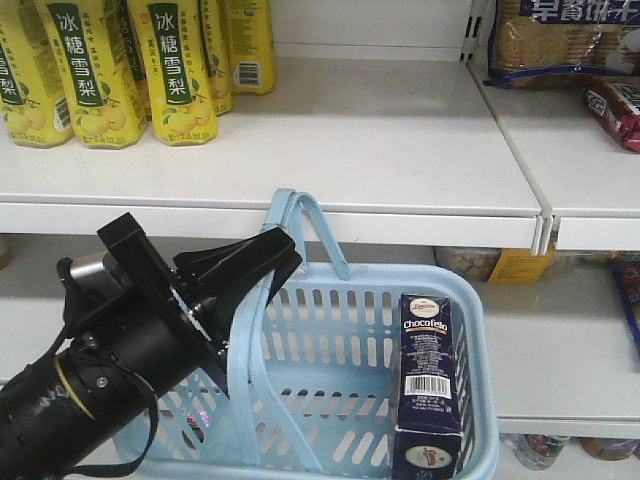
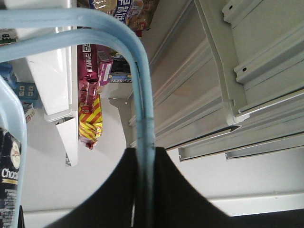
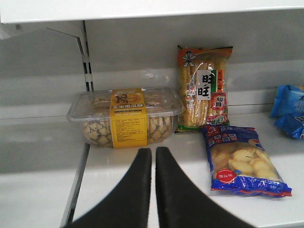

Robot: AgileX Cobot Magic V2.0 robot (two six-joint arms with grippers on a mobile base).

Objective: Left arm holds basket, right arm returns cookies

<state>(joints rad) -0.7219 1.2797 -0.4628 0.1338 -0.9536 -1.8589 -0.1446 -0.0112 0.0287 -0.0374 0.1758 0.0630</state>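
White supermarket shelves [image 1: 380, 150] fill the background. A flat pointed black left gripper [image 1: 280, 252] is clamped on a hoop handle [image 2: 142, 95] of the light blue slotted plastic basket [image 1: 478, 330]. The black right gripper [image 3: 153, 151] has its fingers almost together, holding nothing, near a clear plastic tub with a yellow label [image 3: 124, 116]. The tall dark navy cookie box [image 1: 432, 380], lettered "Choco…" above a barcode, stands upright at the basket's right end. Yellow bottles [image 1: 180, 70] read 冰糖雪梨.

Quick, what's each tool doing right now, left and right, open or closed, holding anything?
Left tool: closed on the basket handle.
Right tool: closed, holding nothing.
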